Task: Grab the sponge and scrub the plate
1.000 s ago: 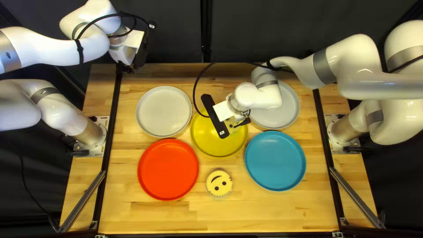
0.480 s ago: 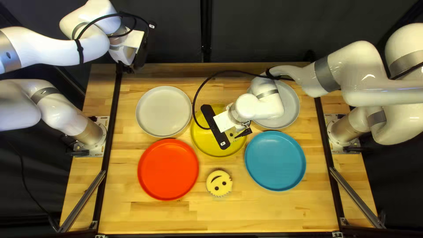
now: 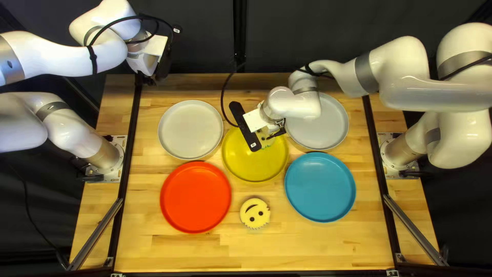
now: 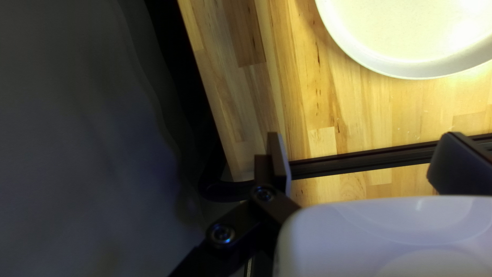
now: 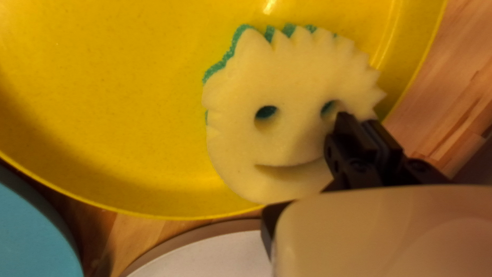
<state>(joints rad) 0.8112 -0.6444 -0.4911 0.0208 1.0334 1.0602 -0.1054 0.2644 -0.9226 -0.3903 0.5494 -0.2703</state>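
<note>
Our right pincer (image 3: pixel 245 125) is clenched on the sponge (image 5: pixel 287 87), one finger by an eye hole and the other at the outer edge, drawn close together. The pale smiling face looks up at us, and a teal layer shows beneath its toothed rim. Just under the pincer is the yellow plate (image 3: pixel 253 166), with the sponge over its inside, close to the rim; we cannot tell how firmly it presses. Compared with half a second ago, we have carried pincer and sponge toward the counter's (image 3: pixel 307 246) far edge and a little leftward, so more of the plate's near part shows.

Close beside the pincer, on our right arm's side, is the right-hand grey plate (image 3: pixel 325 131), partly under that arm. Farther out, toward the near edge, lie the blue plate (image 3: pixel 320 187) to the pincer's right and the red plate (image 3: pixel 196 197) to its left, with a second smiling sponge (image 3: pixel 251 218) between them. The left-hand grey plate (image 3: pixel 190 129) lies to the pincer's left. These have all stayed put.

Farthest off, our left pincer (image 3: pixel 163 61) is released, its fingers wide apart around nothing, up by the far left corner. It has not moved either. A black rail (image 4: pixel 359 159) runs across below its gap.
</note>
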